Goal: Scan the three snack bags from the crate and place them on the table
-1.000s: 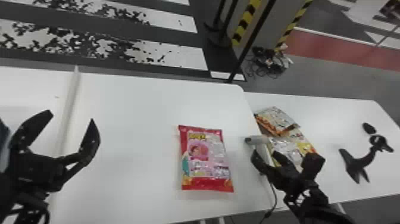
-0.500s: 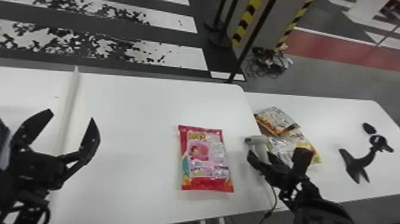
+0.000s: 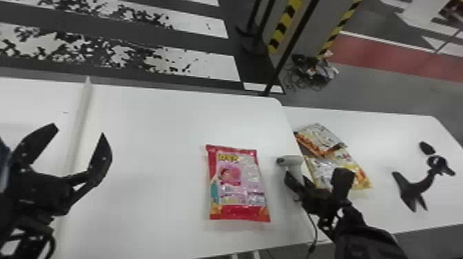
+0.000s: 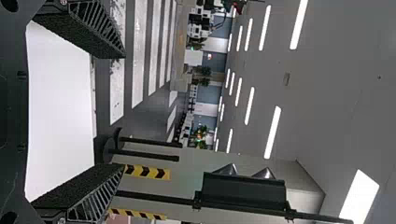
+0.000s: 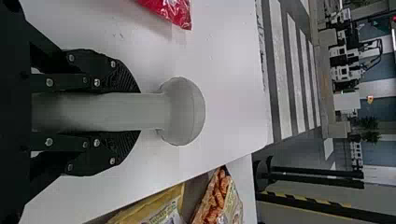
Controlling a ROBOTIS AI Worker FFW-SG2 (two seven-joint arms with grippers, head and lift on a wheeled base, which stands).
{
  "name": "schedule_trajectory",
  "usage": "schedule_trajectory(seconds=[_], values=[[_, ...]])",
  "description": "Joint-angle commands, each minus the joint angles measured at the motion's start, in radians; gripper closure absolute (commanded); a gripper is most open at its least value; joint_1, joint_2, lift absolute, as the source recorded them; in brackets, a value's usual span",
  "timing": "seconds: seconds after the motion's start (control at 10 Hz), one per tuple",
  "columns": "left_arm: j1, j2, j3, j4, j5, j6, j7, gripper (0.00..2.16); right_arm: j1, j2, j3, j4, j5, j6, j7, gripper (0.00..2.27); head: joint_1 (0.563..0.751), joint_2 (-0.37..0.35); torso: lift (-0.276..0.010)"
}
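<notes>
"Right tool (image 5: 140, 112) first: what has it got?"

"Clenched on the scanner (image 5: 183, 111), a finger either side of the handle, just below the head."

"Good place?"

"I'd say so. Stiff plastic, probably light; it won't squash, though it could twist."

"And the left tool (image 3: 79, 131)?"

"Spread wide, nothing between its fingers, over the left part of the bench (image 3: 155, 165)."

"So the red bag (image 3: 241, 184)?"

"Lying flat on the bench, between the two tools. Soft, light, slick film, I'd guess, with contents that may shift or crush."

"Where would you take it?"

"Across the filled middle, from both long sides, gently. A thin end seam would likely slip or let it sag."

"The yellow bag (image 3: 360, 175) and orange bag (image 3: 318, 137)?"

"Past the bench's right edge, overlapping. They look just as soft; pinch only one."
</notes>
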Motion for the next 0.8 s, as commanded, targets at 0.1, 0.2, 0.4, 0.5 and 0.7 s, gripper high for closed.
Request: schedule_trajectory(seconds=[0.1, 0.2, 0.4, 0.5, 0.7], values=[[-0.001, 0.000, 0.008, -0.003, 0.008, 0.000, -0.001, 0.04, 0.080, 0.038, -0.006, -0.150, -0.021, 0.008, -0.026, 2.17, 0.695, -0.350, -0.062], [-0.001, 0.002, 0.008, -0.004, 0.011, 0.000, -0.001, 0.04, 0.137, 0.063, -0.011, -0.251, -0.041, 0.027, -0.050, 2.17, 0.695, -0.350, -0.062], [-0.009, 0.000, 0.005, -0.009, 0.017, 0.003, -0.001, 0.04, 0.274, 0.125, -0.028, -0.434, -0.108, -0.013, -0.093, 2.19, 0.695, -0.350, -0.062], [-0.012, 0.002, 0.005, -0.017, 0.025, 0.003, -0.001, 0.04, 0.326, 0.153, -0.028, -0.494, -0.156, -0.016, -0.093, 2.19, 0.695, -0.350, -0.062], [-0.002, 0.000, 0.003, -0.055, 0.035, 0.046, 0.010, 0.04, 0.402, 0.190, -0.001, -0.593, -0.192, 0.048, -0.093, 2.19, 0.695, -0.346, -0.062]])
